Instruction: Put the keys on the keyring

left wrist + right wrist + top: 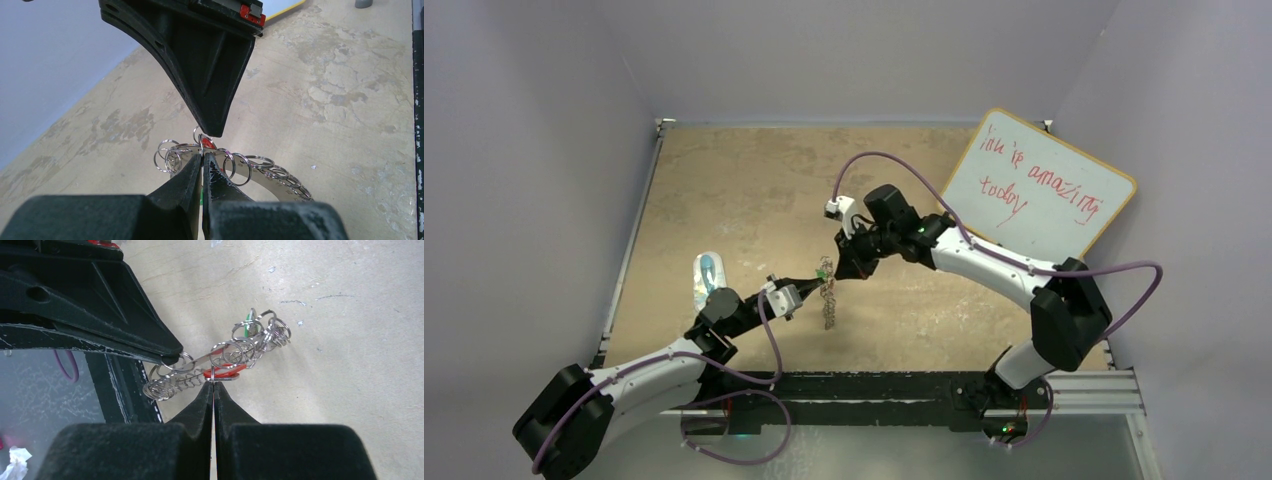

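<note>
The left gripper point(202, 157) reaches in from the near left, its fingers point(184, 181) closed on the rim of the keyring point(227, 354). The keyring sits between the two grippers, over the middle of the table point(754, 190), edge-on to the right wrist camera, its fringe of small wire loops bunched around the rim. The red-headed key point(223, 373) lies against the ring's lower edge. The right gripper point(213, 385), coming from the far right, has its fingers closed and pinches a thin loop at that key's head. The green-headed key point(248, 319) hangs among the loops at the ring's other end. A clear bluish plastic object point(707, 276) lies to the left. A whiteboard point(1039, 185) leans at the far right.
</note>
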Robot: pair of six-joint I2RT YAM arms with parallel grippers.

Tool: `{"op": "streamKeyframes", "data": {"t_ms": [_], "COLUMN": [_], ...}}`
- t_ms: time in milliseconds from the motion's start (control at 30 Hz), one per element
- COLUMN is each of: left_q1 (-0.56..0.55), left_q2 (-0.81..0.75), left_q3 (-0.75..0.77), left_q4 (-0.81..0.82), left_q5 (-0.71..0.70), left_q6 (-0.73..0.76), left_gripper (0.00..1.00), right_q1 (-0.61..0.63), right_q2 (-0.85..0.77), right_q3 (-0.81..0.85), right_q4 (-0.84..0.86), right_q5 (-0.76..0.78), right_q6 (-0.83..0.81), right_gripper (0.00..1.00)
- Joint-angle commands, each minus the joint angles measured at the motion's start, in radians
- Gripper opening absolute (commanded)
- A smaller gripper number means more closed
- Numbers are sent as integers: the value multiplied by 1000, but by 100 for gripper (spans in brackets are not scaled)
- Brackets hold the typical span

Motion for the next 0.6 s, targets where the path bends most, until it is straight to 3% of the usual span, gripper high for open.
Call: {"op": "streamKeyframes", "data": {"t_ms": [0,267,567], "left_q1": [-2,-2,-1], "left_q2": [-3,123,444], "left_q3": [35,87,248], "left_q4": [20,86,160], "left_q5": [14,40,130], "left_q6": [-10,-35,-95], "left_gripper": [0,0,0], "right_q1": [-50,-192,-306], "right_q2": [-29,-63,-21], "right_q3": [-40,-169,-267], "right_q4": [40,104,135], "right_q5": [-56,-66,-38], "right_q6": [33,101,147], "right_gripper": [0,0,0]}}
